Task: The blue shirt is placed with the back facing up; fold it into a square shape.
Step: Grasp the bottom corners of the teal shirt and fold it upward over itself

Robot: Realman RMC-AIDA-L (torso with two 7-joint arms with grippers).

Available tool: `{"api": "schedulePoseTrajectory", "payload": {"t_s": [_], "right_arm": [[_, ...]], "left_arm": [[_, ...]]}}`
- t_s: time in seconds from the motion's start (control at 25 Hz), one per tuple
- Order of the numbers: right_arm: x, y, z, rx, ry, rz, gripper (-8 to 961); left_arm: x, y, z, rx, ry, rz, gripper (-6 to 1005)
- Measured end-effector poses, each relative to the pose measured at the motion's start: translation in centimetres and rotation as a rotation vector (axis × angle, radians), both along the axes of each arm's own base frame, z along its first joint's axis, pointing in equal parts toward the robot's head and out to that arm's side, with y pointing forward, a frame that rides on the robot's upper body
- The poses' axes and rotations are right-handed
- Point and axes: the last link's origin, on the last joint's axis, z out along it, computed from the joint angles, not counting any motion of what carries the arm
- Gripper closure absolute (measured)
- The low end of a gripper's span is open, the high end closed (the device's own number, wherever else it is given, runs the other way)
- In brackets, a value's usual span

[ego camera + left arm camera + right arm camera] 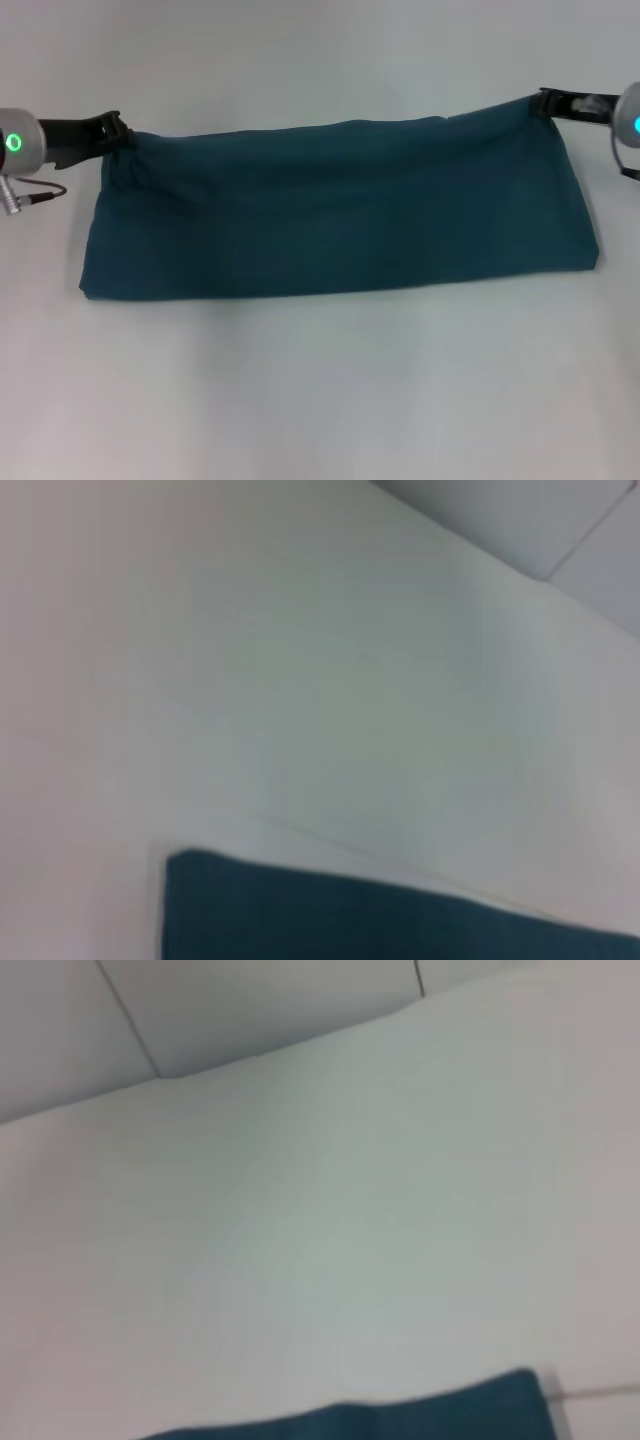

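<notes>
The blue shirt lies before me on the white bench as a long folded band (plain side up, no lettering showing), its near edge flat on the surface. At the far left corner of the cloth my left gripper is clamped on the fabric, which puckers there. At the far right corner my right gripper pinches the shirt too, lifting that corner slightly.

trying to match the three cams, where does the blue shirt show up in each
Head view: blue shirt spans the middle as a wide folded band.
Left wrist view: a blue shirt corner along the lower edge.
Right wrist view: a strip at the lower edge.
Shared landmark: the white table.
</notes>
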Motion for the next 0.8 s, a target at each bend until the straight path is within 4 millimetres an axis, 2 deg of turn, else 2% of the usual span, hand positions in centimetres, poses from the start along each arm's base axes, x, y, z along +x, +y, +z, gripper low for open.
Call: {"api": "schedulePoseTrajectory", "payload": {"t_s": [0.2,0.8], "right_arm": [[-1.0,1.0,-1.4,0.011,-0.077,0.014,912],[-3.1,2.2,-1.2,0.036,-0.1,0.059,911]], "left_arm": [[0.5,0.7,-0.2,0.021,0.021,-0.006,950],[0.3,0.9,0.1,0.065,0.011,0.018,951]]}}
